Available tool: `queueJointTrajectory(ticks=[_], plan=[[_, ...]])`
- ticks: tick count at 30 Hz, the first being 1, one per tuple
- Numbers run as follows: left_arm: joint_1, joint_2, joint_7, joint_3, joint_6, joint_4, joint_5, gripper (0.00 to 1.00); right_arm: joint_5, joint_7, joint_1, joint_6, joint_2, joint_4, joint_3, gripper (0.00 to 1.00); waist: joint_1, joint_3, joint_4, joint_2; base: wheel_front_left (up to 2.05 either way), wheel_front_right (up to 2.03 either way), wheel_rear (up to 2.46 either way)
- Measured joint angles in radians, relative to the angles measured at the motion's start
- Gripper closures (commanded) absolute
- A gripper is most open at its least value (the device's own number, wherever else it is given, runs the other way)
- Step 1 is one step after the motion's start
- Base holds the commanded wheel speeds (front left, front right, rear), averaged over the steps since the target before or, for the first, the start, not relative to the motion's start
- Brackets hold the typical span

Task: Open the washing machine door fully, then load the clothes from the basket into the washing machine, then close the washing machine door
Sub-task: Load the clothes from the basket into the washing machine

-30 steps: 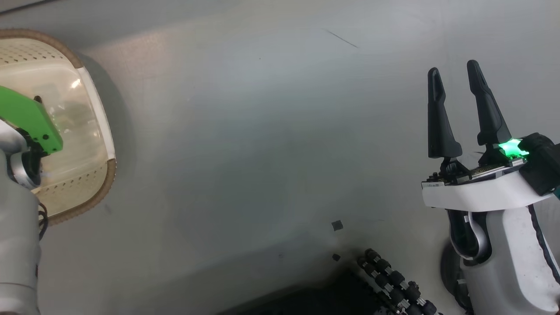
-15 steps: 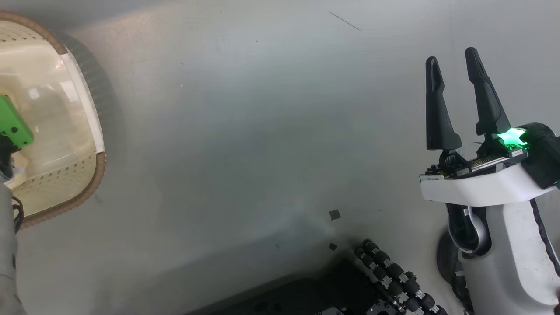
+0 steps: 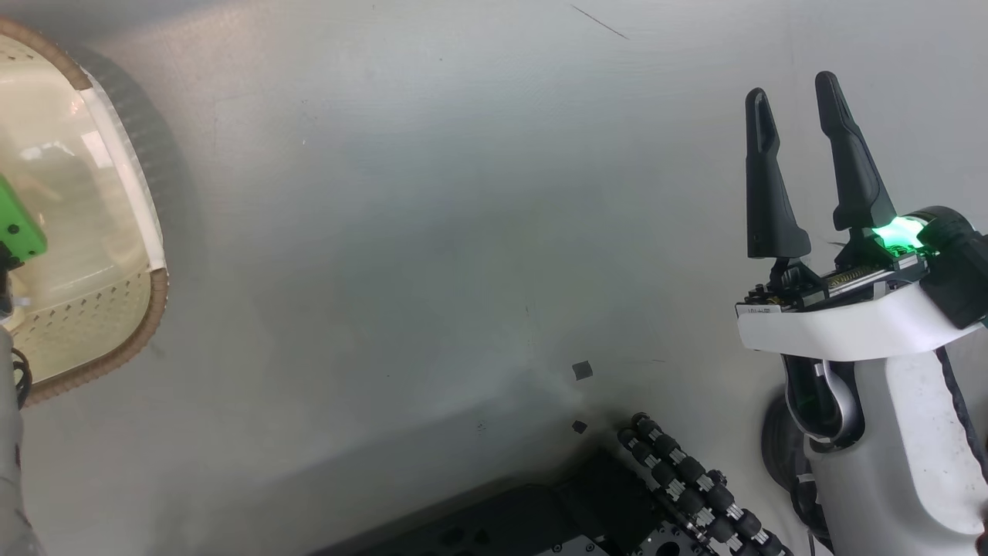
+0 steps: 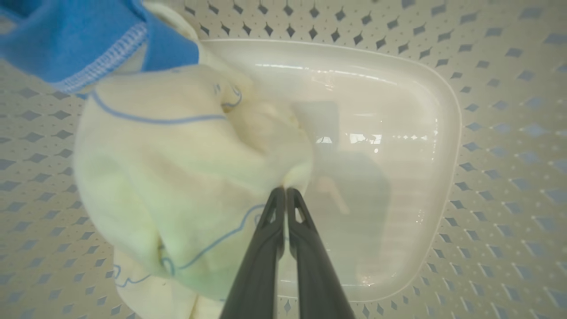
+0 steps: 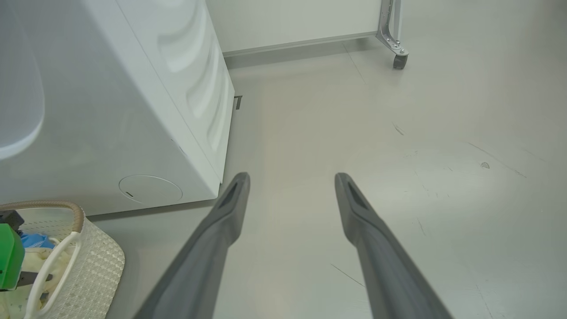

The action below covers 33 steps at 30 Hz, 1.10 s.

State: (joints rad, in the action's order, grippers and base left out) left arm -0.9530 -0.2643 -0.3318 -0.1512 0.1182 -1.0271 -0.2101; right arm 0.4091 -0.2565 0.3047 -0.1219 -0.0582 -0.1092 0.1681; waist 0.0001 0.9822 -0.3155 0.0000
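Soft clothes [image 4: 177, 168], perforated cream basket [image 4: 509, 177]

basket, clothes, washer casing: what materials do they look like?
basket: looks like moulded cream plastic; glossy floor with reflections, diamond perforations in walls.
clothes: soft knit fabric, likely cotton; matte, folds, stitched blue cuff.
washing machine: smooth white panel, painted metal or plastic; can't tell.
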Motion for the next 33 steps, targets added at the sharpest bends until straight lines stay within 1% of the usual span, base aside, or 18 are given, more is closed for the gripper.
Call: queueJointTrajectory(ticks=[3,8,13,15,17,21,25,33], plan=[[-0.002,0.007,0.029,-0.001,0.0,-0.004,0.012,1.0,0.002,0.0,0.004,0.0,0.0,0.0,0.001,0.0,0.0,-0.002,0.002,0.0,0.0,0.0,0.0],[-0.002,0.054,0.099,-0.016,0.0,-0.003,0.003,1.0,0.002,0.0,0.017,0.0,0.001,0.003,0.001,0.0,0.0,-0.018,0.009,0.0,0.0,0.0,0.0],[0.002,0.064,0.177,-0.017,0.0,-0.002,0.002,1.0,0.002,0.0,0.018,0.0,0.001,0.009,-0.003,0.0,0.0,-0.044,0.018,0.0,0.0,0.0,0.0],[0.008,0.076,0.207,-0.019,0.0,-0.003,-0.002,1.0,0.002,0.0,0.018,0.0,0.001,0.013,-0.004,0.0,-0.0001,-0.057,0.023,0.0,0.0,0.0,0.0],[0.022,0.091,0.238,-0.019,0.0,-0.003,-0.003,1.0,0.002,0.0,0.018,0.0,0.001,0.02,-0.003,0.0,0.0,-0.071,0.028,0.0,0.0,0.0,0.0],[0.066,0.104,0.32,-0.016,0.0,-0.001,-0.003,1.0,-0.003,0.0,0.016,0.0,-0.002,0.032,-0.01,0.0,-0.0001,-0.105,0.038,0.0,0.0,0.0,0.0],[0.106,0.142,0.397,-0.007,-0.002,-0.001,-0.003,1.0,-0.007,0.0,0.013,0.0,-0.012,0.048,-0.021,0.0,-0.0001,-0.144,0.051,0.0,0.0,0.0,0.0],[0.188,0.184,0.539,0.008,-0.029,-0.001,-0.002,1.0,-0.026,0.0,-0.012,0.0,-0.037,0.068,-0.023,0.0,-0.0001,-0.232,0.089,0.0,0.0,0.0,0.0]])
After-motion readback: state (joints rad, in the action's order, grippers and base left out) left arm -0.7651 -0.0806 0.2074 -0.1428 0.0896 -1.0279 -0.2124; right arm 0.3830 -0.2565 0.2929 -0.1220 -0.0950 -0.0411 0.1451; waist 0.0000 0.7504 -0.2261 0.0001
